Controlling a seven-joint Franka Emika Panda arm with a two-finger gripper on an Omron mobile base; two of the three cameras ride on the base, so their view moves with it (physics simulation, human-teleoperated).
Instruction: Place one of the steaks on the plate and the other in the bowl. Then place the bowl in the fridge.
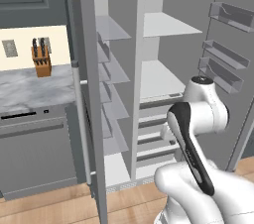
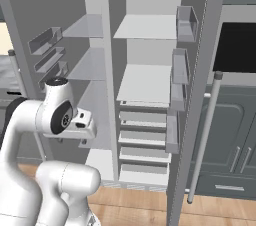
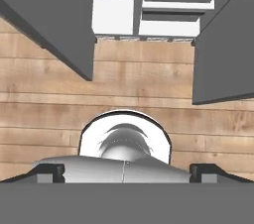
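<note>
The fridge [image 1: 158, 77] stands straight ahead with both doors swung wide, its pale grey shelves [image 2: 145, 82] and lower drawers bare. My arm is folded up in front of it, and the white hand [image 2: 82, 122] hangs at about drawer height. In the hand view my gripper [image 3: 127, 172] points down at the wooden floor before the fridge's foot [image 3: 114, 15]. It is open, its dark fingertips [image 3: 49, 172] far apart with nothing held between them. The steaks, the plate and the bowl are out of view.
The left fridge door [image 1: 92, 94] and the right door [image 2: 200, 95], with its long handle [image 2: 205, 135], flank the opening. A knife block [image 1: 41, 59] stands on a marble counter [image 1: 30, 89] at the left. A wall oven [image 2: 237, 45] and grey cabinets [image 2: 235, 155] are at the right.
</note>
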